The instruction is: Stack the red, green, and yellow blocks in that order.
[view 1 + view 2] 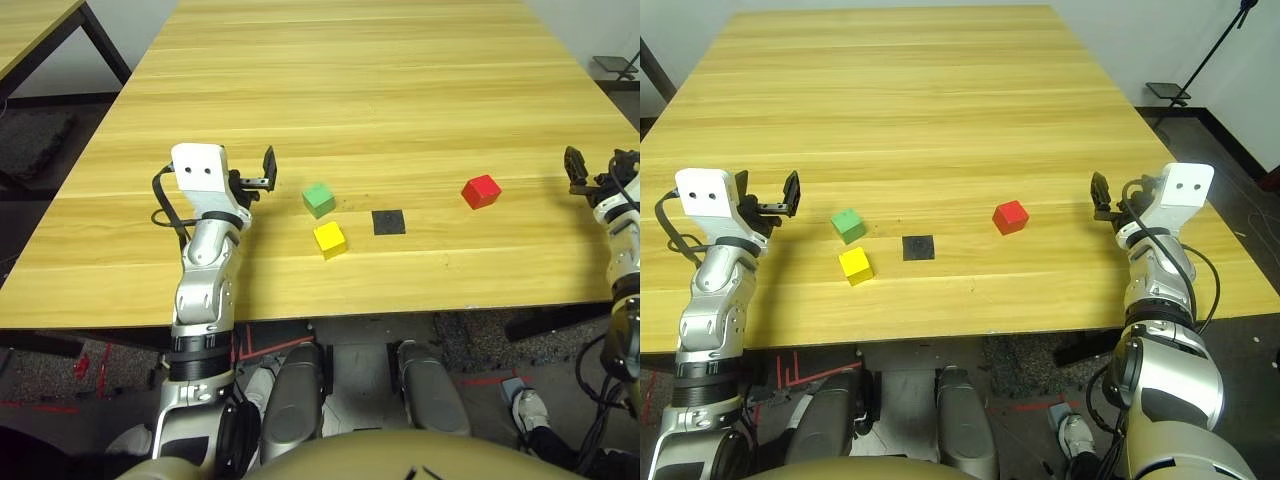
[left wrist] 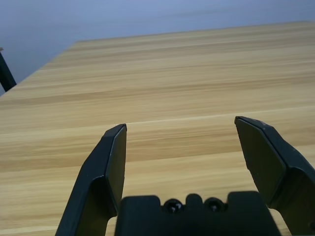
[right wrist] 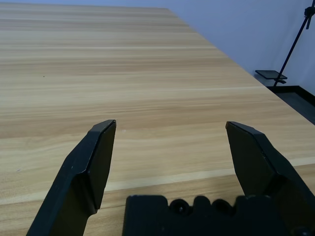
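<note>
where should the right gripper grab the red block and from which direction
Grip the red block across two opposite side faces, coming from above. It sits flat and alone on the table, turned slightly, so rotate the open right gripper to match its faces.

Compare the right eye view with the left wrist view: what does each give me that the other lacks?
Right eye view: the red block, green block and yellow block lying apart, unstacked, around a flat black patch, plus the right gripper. Left wrist view: the left gripper up close, open, with bare wood between its fingers. Both: the left gripper and the wooden table.
</note>
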